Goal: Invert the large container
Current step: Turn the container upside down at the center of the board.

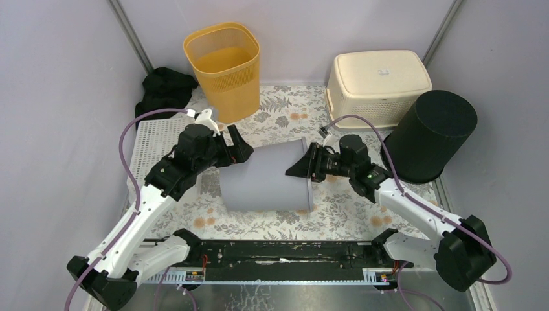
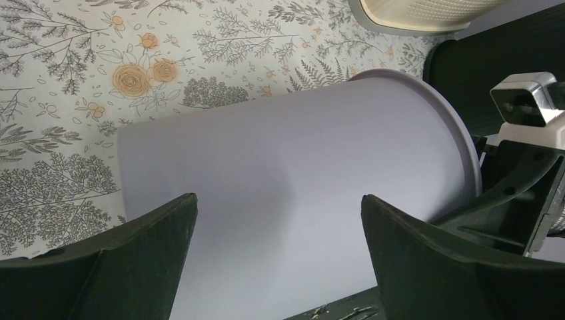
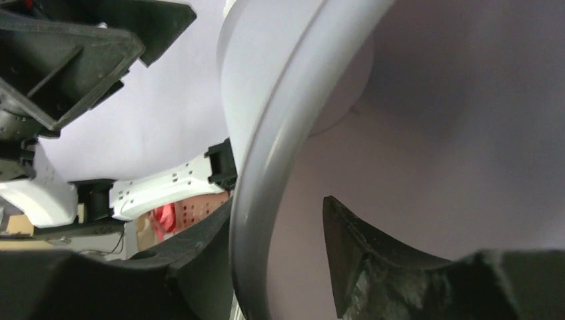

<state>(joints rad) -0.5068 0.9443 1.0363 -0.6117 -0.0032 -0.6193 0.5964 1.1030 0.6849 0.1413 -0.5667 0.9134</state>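
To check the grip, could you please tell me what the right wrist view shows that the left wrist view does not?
Right wrist only: the grey container's inside, with the right hand straddling its rim, one finger in, one out. Left wrist only: the floral mat and the cream basket's corner. Both: the container's outer wall and rim.

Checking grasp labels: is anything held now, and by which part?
Seemingly nothing: right gripper loosely straddles the grey container at its rim; left gripper open over its wall.
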